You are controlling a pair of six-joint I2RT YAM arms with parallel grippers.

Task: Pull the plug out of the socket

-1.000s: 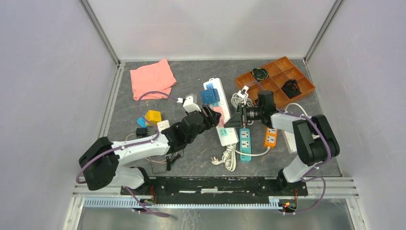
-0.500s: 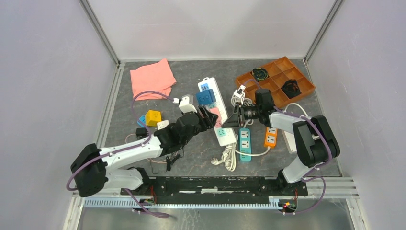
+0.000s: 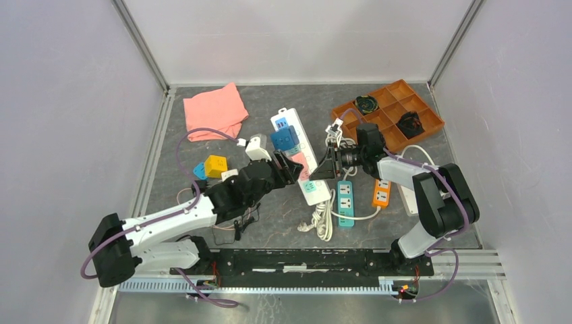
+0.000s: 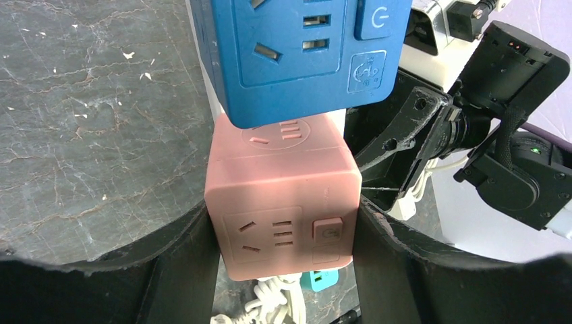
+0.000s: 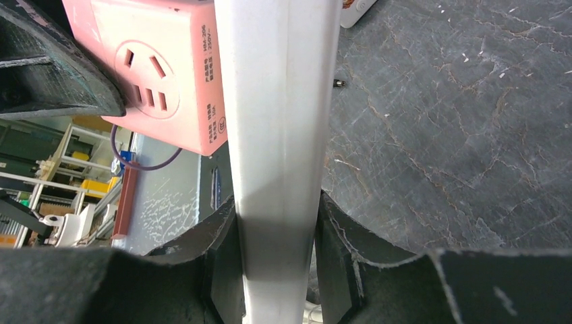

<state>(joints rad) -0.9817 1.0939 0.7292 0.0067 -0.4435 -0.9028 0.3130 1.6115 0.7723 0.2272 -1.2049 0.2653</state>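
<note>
The long white socket strip [image 3: 311, 191] is held up slanted above mid-table. A blue cube plug [image 3: 284, 138] and a pink cube plug [image 3: 303, 161] sit on it. My left gripper [image 3: 295, 169] is shut on the pink cube plug [image 4: 280, 202], one finger [image 4: 182, 263] on each side, with the blue cube [image 4: 297, 47] just beyond. My right gripper [image 3: 324, 169] is shut on the strip's long edge [image 5: 280, 135], with the pink plug [image 5: 168, 67] beside it. The right gripper also shows in the left wrist view [image 4: 405, 148].
A short teal strip [image 3: 345, 201] and an orange strip [image 3: 382, 193] lie to the right, with a coiled white cord [image 3: 324, 219] in front. An orange tray [image 3: 432, 123] stands at the back right and a pink cloth [image 3: 216, 111] at the back left. A yellow cube [image 3: 216, 165] and a white adapter [image 3: 255, 148] lie to the left.
The white strip, with both cube plugs on it, has shifted left above the table. Both grippers moved with it and kept their grips.
</note>
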